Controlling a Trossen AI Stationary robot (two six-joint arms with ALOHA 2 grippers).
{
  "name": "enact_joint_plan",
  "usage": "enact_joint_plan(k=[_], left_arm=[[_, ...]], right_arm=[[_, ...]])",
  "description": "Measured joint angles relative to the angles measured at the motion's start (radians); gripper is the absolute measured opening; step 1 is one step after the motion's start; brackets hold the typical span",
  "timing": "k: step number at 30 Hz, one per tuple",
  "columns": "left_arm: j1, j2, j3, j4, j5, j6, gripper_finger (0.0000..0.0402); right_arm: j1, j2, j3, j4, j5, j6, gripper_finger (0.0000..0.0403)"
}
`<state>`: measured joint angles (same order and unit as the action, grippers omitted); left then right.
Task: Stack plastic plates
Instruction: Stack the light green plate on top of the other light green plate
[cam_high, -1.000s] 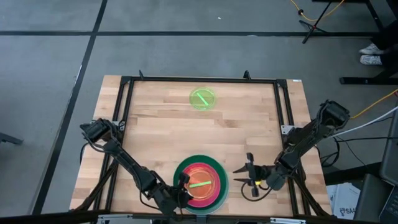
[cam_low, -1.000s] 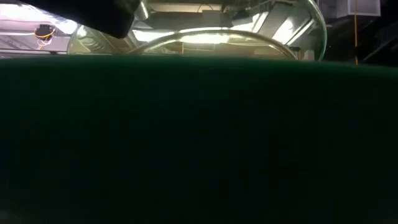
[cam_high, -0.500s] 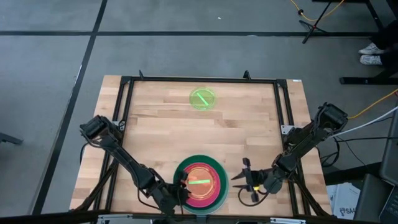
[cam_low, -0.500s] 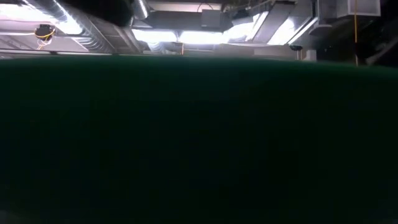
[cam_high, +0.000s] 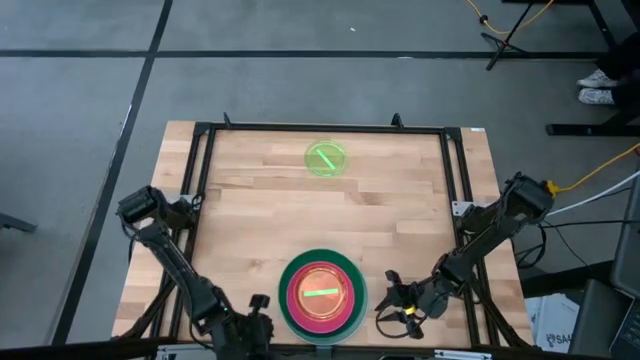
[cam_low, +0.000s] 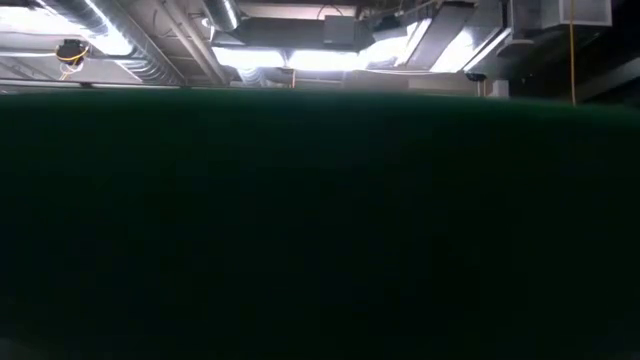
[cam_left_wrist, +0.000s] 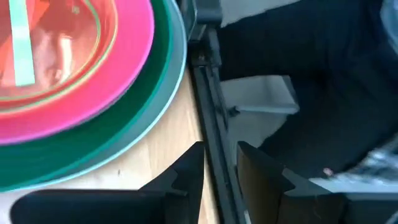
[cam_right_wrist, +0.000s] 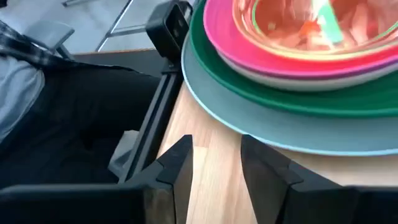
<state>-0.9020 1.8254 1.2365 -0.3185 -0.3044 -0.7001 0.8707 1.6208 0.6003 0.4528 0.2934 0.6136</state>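
Observation:
A stack of plates (cam_high: 321, 294) sits at the table's near edge. A light-blue plate (cam_right_wrist: 261, 127) is at the bottom, with dark-green (cam_right_wrist: 249, 93), a pale one, magenta (cam_left_wrist: 118, 74) and small orange-red ones above it. A translucent lime-green plate (cam_left_wrist: 93, 43) is on top. The stack's dark-green rim (cam_low: 320, 230) fills the low view. A second lime-green plate (cam_high: 326, 159) lies flat near the far edge. My left gripper (cam_high: 256, 318) is open, near-left of the stack. My right gripper (cam_high: 392, 297) is open, just right of it. Neither touches a plate.
A black metal frame rail (cam_left_wrist: 214, 149) runs along the table's near edge, right under my left gripper. Bare wood (cam_high: 260, 215) lies between the stack and the far lime-green plate. A person's plaid sleeve (cam_right_wrist: 18, 43) shows beyond the near edge.
My left gripper has drawn back from the stack's left rim toward the table's near-left corner. The translucent plate that stood above the green rim in the low view has dropped into the stack. My right gripper has moved slightly toward the near edge.

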Motion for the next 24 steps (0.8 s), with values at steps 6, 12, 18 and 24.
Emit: enact_joint_plan(k=[6,12,18,24], left_arm=[[-0.022,0.059,-0.104,0.208,-0.058,-0.007,0.0089],[0.005,0.149,-0.131,0.294,-0.079,-0.032,0.0089],[0.038,0.184,-0.130,0.362,-0.101,0.000,0.0089],[0.080,0.185,-0.130,0.353,-0.161,0.003,0.0089]], right_arm=[[0.000,0.157,0.041,0.123,-0.036,-0.024,0.0127],[-0.011,0.243,0.135,0.104,-0.034,-0.087,0.0127],[-0.038,0.262,0.187,0.005,-0.044,-0.100,0.0127],[-0.069,0.261,0.190,-0.034,0.003,-0.104,0.0127]])
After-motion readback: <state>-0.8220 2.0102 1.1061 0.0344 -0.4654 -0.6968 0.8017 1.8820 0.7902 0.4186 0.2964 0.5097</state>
